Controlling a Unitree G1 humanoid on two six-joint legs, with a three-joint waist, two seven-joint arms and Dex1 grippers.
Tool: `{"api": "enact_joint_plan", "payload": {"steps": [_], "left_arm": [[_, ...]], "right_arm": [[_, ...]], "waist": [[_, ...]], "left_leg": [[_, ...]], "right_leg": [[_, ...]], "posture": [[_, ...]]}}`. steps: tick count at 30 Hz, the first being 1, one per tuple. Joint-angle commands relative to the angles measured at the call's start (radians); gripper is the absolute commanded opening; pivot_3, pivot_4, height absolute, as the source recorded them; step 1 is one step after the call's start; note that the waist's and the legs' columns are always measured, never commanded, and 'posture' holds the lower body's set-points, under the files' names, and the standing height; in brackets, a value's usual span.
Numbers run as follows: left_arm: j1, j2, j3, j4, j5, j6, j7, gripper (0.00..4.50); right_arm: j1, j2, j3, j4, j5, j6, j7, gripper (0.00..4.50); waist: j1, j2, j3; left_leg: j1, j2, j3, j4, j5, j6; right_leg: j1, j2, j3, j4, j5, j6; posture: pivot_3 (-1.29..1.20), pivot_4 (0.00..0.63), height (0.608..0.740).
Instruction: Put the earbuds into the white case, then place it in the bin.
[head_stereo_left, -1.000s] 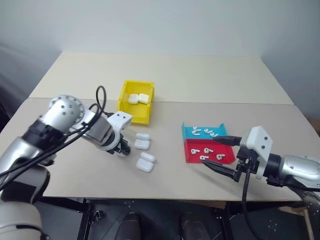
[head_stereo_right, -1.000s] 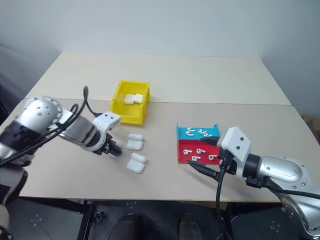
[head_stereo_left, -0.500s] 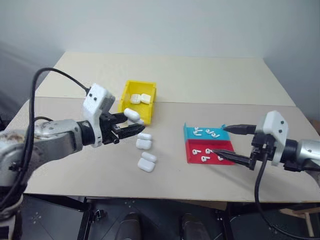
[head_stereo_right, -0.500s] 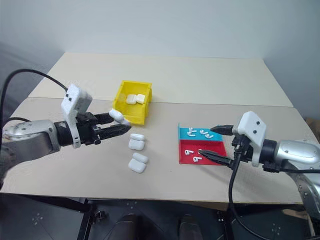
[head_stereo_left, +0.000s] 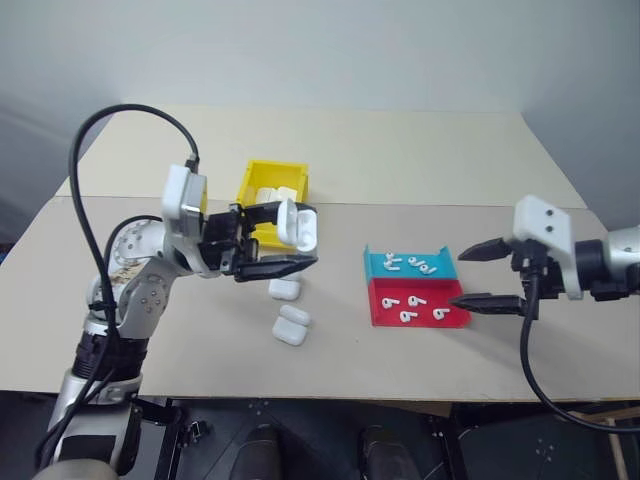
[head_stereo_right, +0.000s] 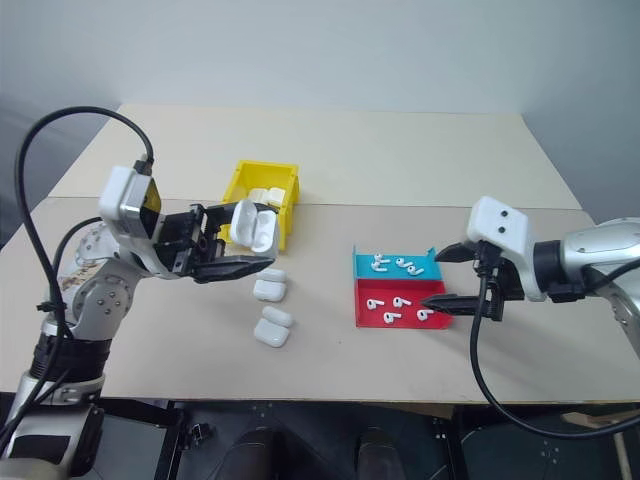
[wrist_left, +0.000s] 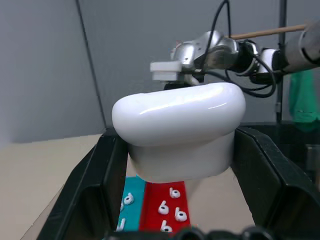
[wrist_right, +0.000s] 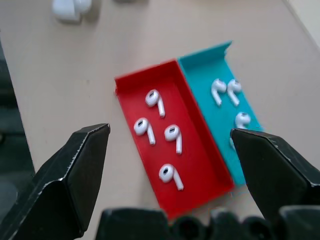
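Early days: the left gripper (head_stereo_left: 290, 245) is clamped on a white case (head_stereo_left: 297, 224) left of centre, the right gripper (head_stereo_left: 487, 275) gapes empty over the earbuds (head_stereo_left: 411, 301), and the bin (head_stereo_left: 271, 196) waits upper left

White case (wrist_left: 179, 135) squeezed between two black fingers (wrist_left: 95, 185), above the red tray (wrist_left: 160, 210) with earbuds (wrist_left: 174, 193).

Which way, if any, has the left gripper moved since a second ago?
Yes: the left gripper, holding a white case, rose off the table toward the yellow bin.
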Motion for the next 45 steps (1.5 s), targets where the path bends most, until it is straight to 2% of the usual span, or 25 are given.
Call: {"api": "enact_joint_plan", "payload": {"steps": [1,4,10,19,36,40,43,45], "left_arm": [[0.014,-0.022,-0.01,-0.061,0.013,-0.015,-0.036,2.86],[0.033,-0.037,-0.017,-0.089,0.023,-0.006,-0.043,2.86],[0.051,-0.079,-0.036,-0.12,0.06,-0.006,-0.019,2.86],[0.107,-0.101,-0.045,-0.189,0.075,0.007,0.025,2.86],[0.167,-0.071,-0.02,-0.28,0.072,0.033,0.105,2.86],[0.171,-0.065,-0.02,-0.287,0.074,0.035,0.117,2.86],[0.165,-0.064,-0.021,-0.286,0.074,0.036,0.123,2.86],[0.163,-0.063,-0.021,-0.283,0.074,0.036,0.124,2.86]], "right_arm": [[-0.057,-0.018,0.068,0.012,-0.066,0.016,0.02,3.57],[-0.109,-0.008,0.146,0.034,-0.137,0.028,0.017,2.58],[-0.171,0.019,0.281,0.087,-0.273,-0.035,0.069,2.58],[-0.239,0.128,0.443,0.221,-0.488,-0.184,0.138,2.58],[-0.253,0.261,0.455,0.387,-0.632,-0.357,0.221,2.58],[-0.247,0.269,0.451,0.39,-0.639,-0.369,0.236,1.78],[-0.231,0.264,0.44,0.381,-0.635,-0.373,0.242,0.73],[-0.222,0.261,0.431,0.371,-0.631,-0.367,0.24,0.65]], "waist": [[-0.001,0.0,0.0],[-0.004,0.0,0.0],[-0.004,0.0,0.0],[-0.012,0.001,0.0],[-0.018,0.001,0.0],[-0.019,0.001,0.0],[-0.018,0.001,0.0],[-0.018,0.001,0.0]], "left_leg": [[0.0,0.0,0.0,0.0,0.0,0.0],[0.0,0.0,0.0,0.0,0.0,0.0],[0.0,0.0,0.0,0.0,0.0,0.0],[0.001,0.0,0.0,0.0,0.0,0.0],[0.001,0.0,0.0,0.0,0.0,0.0],[0.001,0.0,0.0,0.0,0.0,0.0],[0.001,0.0,0.0,0.0,0.0,0.0],[0.001,0.0,0.0,0.0,0.0,0.0]], "right_leg": [[0.0,0.0,0.0,0.0,0.0,0.0],[0.0,0.0,0.0,0.0,0.0,0.0],[0.0,0.0,0.0,0.001,0.0,0.0],[0.0,0.0,0.0,0.001,0.0,0.0],[0.0,0.0,0.0,0.001,0.0,0.0],[0.0,0.0,0.0,0.001,0.0,0.0],[0.0,0.0,0.0,0.001,0.0,0.0],[0.0,0.0,0.0,0.001,0.0,0.0]], "posture": [[0.0,0.15,0.74],[0.0,0.15,0.74],[0.0,0.15,0.74],[0.0,0.15,0.74],[0.0,0.15,0.74],[0.0,0.15,0.74],[0.0,0.15,0.74],[0.0,0.15,0.74]]}}
